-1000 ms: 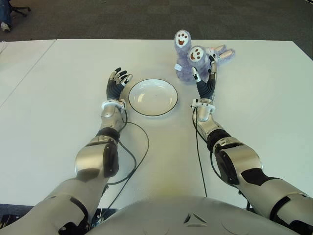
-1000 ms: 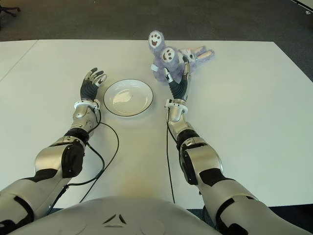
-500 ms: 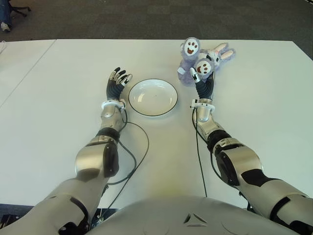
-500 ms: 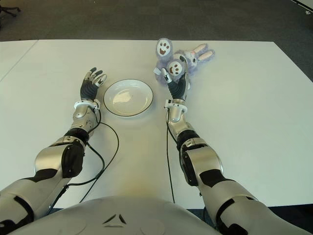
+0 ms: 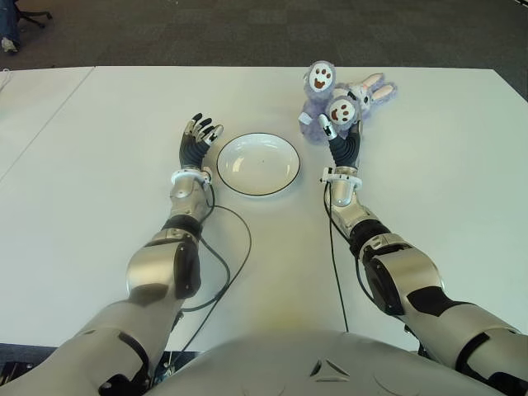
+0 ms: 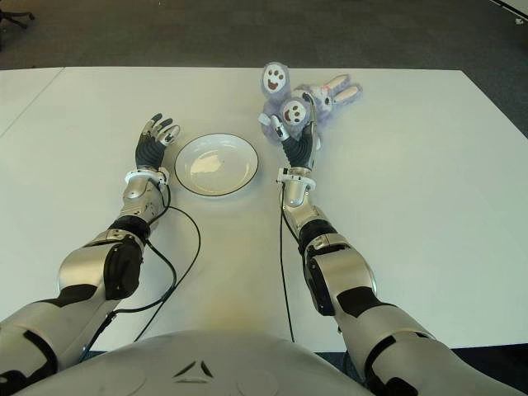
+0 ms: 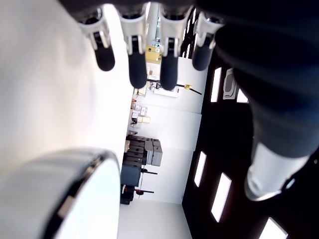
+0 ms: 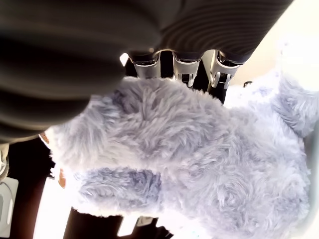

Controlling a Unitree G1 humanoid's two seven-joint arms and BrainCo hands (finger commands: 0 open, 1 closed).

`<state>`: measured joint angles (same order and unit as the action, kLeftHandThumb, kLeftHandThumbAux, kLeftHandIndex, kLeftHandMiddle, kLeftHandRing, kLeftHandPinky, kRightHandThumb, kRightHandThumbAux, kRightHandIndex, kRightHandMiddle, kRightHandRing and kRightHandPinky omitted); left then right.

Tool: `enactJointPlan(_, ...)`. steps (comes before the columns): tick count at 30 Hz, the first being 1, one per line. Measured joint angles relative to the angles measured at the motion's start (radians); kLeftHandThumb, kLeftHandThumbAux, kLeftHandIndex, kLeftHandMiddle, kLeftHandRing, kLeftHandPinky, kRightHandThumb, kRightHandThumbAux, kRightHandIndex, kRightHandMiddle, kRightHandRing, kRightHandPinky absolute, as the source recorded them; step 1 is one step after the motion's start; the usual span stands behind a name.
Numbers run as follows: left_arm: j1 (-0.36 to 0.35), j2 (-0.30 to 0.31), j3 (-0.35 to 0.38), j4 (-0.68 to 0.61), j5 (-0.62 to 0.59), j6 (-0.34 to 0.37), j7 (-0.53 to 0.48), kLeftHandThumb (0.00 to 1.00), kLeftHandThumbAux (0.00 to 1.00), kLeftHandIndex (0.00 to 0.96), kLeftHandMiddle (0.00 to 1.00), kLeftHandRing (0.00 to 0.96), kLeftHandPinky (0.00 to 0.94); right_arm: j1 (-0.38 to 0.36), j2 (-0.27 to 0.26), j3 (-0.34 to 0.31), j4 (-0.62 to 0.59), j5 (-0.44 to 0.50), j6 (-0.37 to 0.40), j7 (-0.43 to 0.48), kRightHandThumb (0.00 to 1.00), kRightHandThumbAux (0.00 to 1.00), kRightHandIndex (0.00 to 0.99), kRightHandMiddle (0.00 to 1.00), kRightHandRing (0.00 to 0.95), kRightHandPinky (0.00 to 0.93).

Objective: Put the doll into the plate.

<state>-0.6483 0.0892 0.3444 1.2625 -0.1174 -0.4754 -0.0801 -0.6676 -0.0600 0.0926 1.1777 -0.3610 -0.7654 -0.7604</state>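
The doll (image 5: 316, 122), a fluffy lilac bunny with smiling paw pads, lies at the far side of the table, right of the white black-rimmed plate (image 5: 258, 163). My right hand (image 5: 341, 130) reaches up from below it, its fingers open against the nearer leg, whose paw (image 5: 341, 108) pokes out above them. In the right wrist view lilac fur (image 8: 199, 149) fills the palm and the fingers (image 8: 183, 67) reach behind it. My left hand (image 5: 199, 134) shows just left of the plate with its fingers (image 7: 137, 57) spread and nothing in them.
The white table (image 5: 99, 148) stretches wide on both sides. Black cables (image 5: 235, 247) trail from both wrists back toward my body. Dark carpet (image 5: 165, 33) lies beyond the table's far edge.
My right hand's fingers, spread a second ago, are still open against the doll's nearer leg, and both legs have swung to the right. The left hand has not moved.
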Motion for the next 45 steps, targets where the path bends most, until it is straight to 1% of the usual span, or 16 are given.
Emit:
enactJointPlan(7,0.0,0.0,0.0,0.0,0.0,0.0,0.0,0.0,0.688,0.134,0.212,0.184,0.149,0.0,0.0,0.006,-0.001,-0.001,-0.002,-0.022,0.16,0.333,0.0,0.0,0.0,0.0)
enactJointPlan(11,0.0,0.0,0.001,0.0,0.0,0.0,0.0,0.0,0.675,0.131,0.199,0.172,0.115,0.0,0.0,0.007,-0.001,0.0,-0.007,-0.029,0.183,0.358,0.0,0.0,0.0,0.0)
enactJointPlan(14,0.0,-0.001,0.002,0.0,0.0,0.0,0.0,0.0,0.668,0.135,0.201,0.174,0.118,-0.002,0.0,0.004,0.002,0.007,-0.018,-0.026,0.192,0.379,0.0,0.0,0.0,0.0)
enactJointPlan(20,0.0,-0.002,0.005,0.0,-0.002,0.0,0.0,0.0,0.655,0.139,0.204,0.176,0.134,-0.018,0.009,-0.023,0.033,0.034,-0.021,0.009,0.19,0.414,0.0,0.0,0.0,0.0)
enactJointPlan(26,-0.001,-0.003,0.009,0.0,-0.002,0.0,0.0,0.0,0.633,0.131,0.196,0.166,0.107,-0.047,0.019,-0.048,0.061,0.057,-0.015,0.041,0.187,0.474,0.001,0.0,0.0,0.0)
enactJointPlan(27,-0.001,-0.003,0.009,0.0,-0.002,0.0,0.0,0.0,0.631,0.133,0.204,0.173,0.121,-0.055,0.021,-0.053,0.067,0.06,-0.011,0.047,0.185,0.491,0.003,0.0,0.0,0.0)
enactJointPlan(29,-0.001,-0.004,0.01,0.0,-0.002,0.0,0.0,0.0,0.629,0.138,0.213,0.182,0.116,-0.067,0.025,-0.059,0.075,0.067,-0.002,0.058,0.187,0.503,0.008,0.0,0.0,0.0)
enactJointPlan(34,-0.002,-0.007,0.021,0.0,-0.004,0.0,0.0,0.0,0.61,0.14,0.218,0.186,0.11,-0.089,0.032,-0.071,0.087,0.072,0.02,0.077,0.196,0.519,0.023,0.0,0.0,0.0)
enactJointPlan(40,-0.003,-0.01,0.029,0.0,-0.006,0.0,0.0,0.0,0.593,0.146,0.222,0.19,0.116,-0.095,0.035,-0.074,0.096,0.072,0.045,0.099,0.212,0.521,0.043,0.0,0.0,0.0)
enactJointPlan(45,-0.003,-0.01,0.03,0.0,-0.007,0.0,0.0,0.0,0.568,0.14,0.216,0.183,0.093,-0.099,0.039,-0.076,0.104,0.074,0.059,0.114,0.231,0.521,0.071,0.0,0.0,0.0)
